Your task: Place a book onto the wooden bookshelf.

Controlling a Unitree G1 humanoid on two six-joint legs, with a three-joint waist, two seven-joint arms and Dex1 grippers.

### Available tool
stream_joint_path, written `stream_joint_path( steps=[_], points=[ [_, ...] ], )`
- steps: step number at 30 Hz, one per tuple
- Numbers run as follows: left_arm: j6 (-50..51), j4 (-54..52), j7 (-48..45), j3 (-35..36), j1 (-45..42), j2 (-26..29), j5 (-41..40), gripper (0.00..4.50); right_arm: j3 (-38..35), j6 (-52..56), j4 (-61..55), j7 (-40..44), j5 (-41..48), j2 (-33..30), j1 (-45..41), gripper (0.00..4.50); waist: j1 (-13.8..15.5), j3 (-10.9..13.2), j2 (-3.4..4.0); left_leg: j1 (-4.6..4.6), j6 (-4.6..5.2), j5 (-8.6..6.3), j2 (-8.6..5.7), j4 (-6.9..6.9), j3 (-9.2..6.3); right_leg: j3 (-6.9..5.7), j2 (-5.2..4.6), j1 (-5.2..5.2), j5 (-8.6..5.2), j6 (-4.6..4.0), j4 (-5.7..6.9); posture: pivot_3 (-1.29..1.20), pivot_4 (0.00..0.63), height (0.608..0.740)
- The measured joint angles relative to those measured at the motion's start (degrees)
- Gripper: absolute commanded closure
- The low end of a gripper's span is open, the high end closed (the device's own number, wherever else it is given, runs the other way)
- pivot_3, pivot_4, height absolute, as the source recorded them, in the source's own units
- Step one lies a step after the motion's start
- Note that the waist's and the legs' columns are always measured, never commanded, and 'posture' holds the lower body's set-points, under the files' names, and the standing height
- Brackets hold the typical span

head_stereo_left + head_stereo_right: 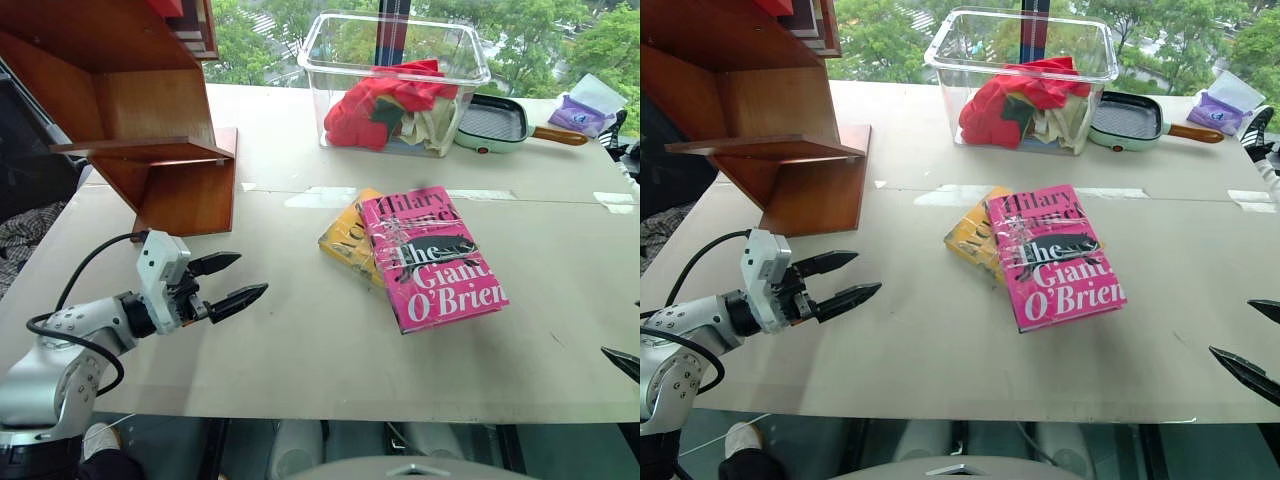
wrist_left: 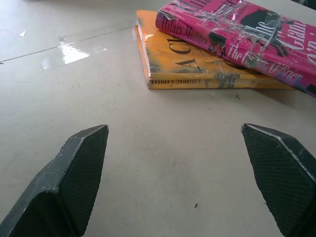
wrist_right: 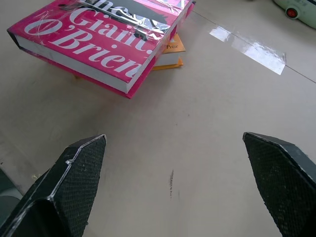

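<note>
Pink book (image 1: 432, 258) hides most of a yellow book (image 1: 347, 240); both grippers spread wide, right gripper (image 1: 1250, 342) cut off.

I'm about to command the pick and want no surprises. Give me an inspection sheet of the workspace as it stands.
Surface: beige table, clear tape strip on a seam.
Job's things: pink book lies flat, partly on a yellow book; bookshelf at the table's far left.
Clutter: clear bin holding red and white cloth; green pan; purple packet.
Grippers: left gripper open, above the table, left of the books; right gripper open, at the right edge; both empty.
Cables: black cable looping along the left arm.
Surroundings: window with trees behind.
</note>
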Motion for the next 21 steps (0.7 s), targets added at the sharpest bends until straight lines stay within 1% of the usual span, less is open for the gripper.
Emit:
stream_joint_path(
  steps=[2,6,10,13,15,17,18,19,20,21],
  points=[
    [0.1,0.1,-0.1,-0.1,-0.2,0.0,0.0,0.07,0.1,0.0,0.0,-0.2,0.0,0.0,-0.3,0.00,0.0,0.0,0.00,0.00,0.00,0.00,0.00,0.00,0.00,0.00,0.00,0.00,0.00,0.00,-0.01,0.00,0.150,0.714],
    [1.2,-0.1,-0.6,-1.7,-5.4,0.2,-2.0,0.07,2.9,-0.7,-0.4,-3.3,-0.7,0.0,-4.6,0.00,0.1,0.0,-0.01,0.02,0.01,0.01,-0.07,0.07,-0.03,0.02,-0.03,0.03,-0.07,0.14,0.04,0.00,0.150,0.714],
    [0.1,-0.1,-1.6,-2.0,-6.4,0.1,-2.6,0.07,3.7,-0.5,-0.1,-5.3,-1.1,-0.1,-6.2,0.00,0.0,0.0,0.07,0.02,0.01,0.01,-0.09,0.06,-0.06,0.03,-0.01,0.03,-0.01,0.04,0.06,0.00,0.150,0.714],
    [-0.7,-0.6,-2.3,-2.0,-8.2,-2.8,-5.7,0.07,5.7,0.6,-0.1,-7.4,-1.3,-1.1,-8.7,0.00,-0.1,0.0,0.06,-0.01,0.01,0.01,-0.09,0.06,-0.06,0.04,-0.01,0.03,0.02,0.00,0.05,0.00,0.150,0.714],
    [-2.7,-1.4,-7.5,-2.2,-8.5,-1.9,-6.8,0.07,8.0,1.3,-0.2,-10.0,-2.5,-2.1,-11.4,0.00,-0.2,0.0,0.05,0.00,0.01,0.01,-0.09,0.06,-0.06,0.04,0.01,0.02,0.02,0.00,0.05,0.00,0.150,0.714],
    [-3.6,-2.3,-11.4,-2.2,-9.2,-0.6,-8.0,0.00,10.8,3.4,0.0,-11.6,-2.8,-3.8,-13.9,0.52,-0.2,0.0,0.08,0.02,0.01,0.01,-0.10,0.06,-0.06,0.04,0.01,0.03,0.02,0.00,0.06,0.00,0.150,0.714],
    [-3.8,-2.3,-12.6,-2.4,-10.0,-0.2,-8.2,0.00,12.3,4.6,0.2,-12.3,-2.6,-4.6,-15.9,0.92,-0.3,0.0,0.09,0.02,0.01,0.01,-0.10,0.06,-0.06,0.04,0.01,0.03,0.02,0.00,0.06,0.00,0.150,0.714],
    [-3.9,-2.3,-13.8,-2.5,-11.6,0.1,-8.8,0.00,15.6,6.7,1.2,-13.1,-1.8,-5.8,-20.1,1.15,-0.3,0.0,0.11,0.03,0.01,0.01,-0.10,0.06,-0.05,0.05,0.01,0.03,0.02,0.00,0.06,0.00,0.150,0.714],
    [-3.9,-2.3,-14.1,-2.7,-12.0,0.2,-9.0,0.00,16.5,7.1,1.5,-13.3,-1.7,-6.1,-21.0,1.77,-0.3,0.0,0.11,0.02,0.01,0.02,-0.11,0.08,-0.08,0.05,0.02,0.04,0.02,0.00,0.07,0.00,0.150,0.714],
    [-4.0,-2.3,-14.6,-2.8,-12.8,0.4,-9.5,0.00,19.1,8.1,1.9,-13.7,-1.4,-6.8,-23.3,2.00,-0.2,0.0,0.11,0.02,0.01,0.02,-0.11,0.08,-0.09,0.05,0.02,0.04,0.02,0.00,0.07,0.00,0.150,0.714]
  ],
)
